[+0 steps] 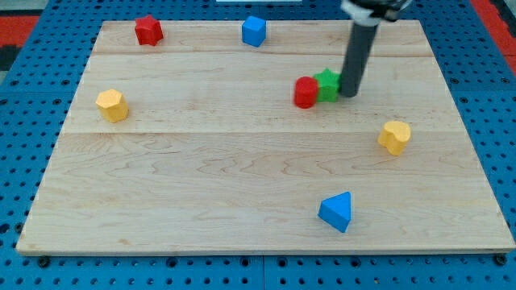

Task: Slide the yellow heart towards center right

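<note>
The yellow heart (394, 136) lies on the wooden board (242, 177) at the view's right, about mid-height. My tip (349, 94) rests on the board up and to the left of the heart, apart from it. The tip is right next to a green block (327, 84), on its right side. A red cylinder (305, 93) touches the green block's left side.
A yellow hexagon block (112, 105) sits at the left. A red star (148, 30) and a blue cube-like block (254, 31) lie near the top edge. A blue triangle (337, 212) lies near the bottom, right of centre. Blue pegboard surrounds the board.
</note>
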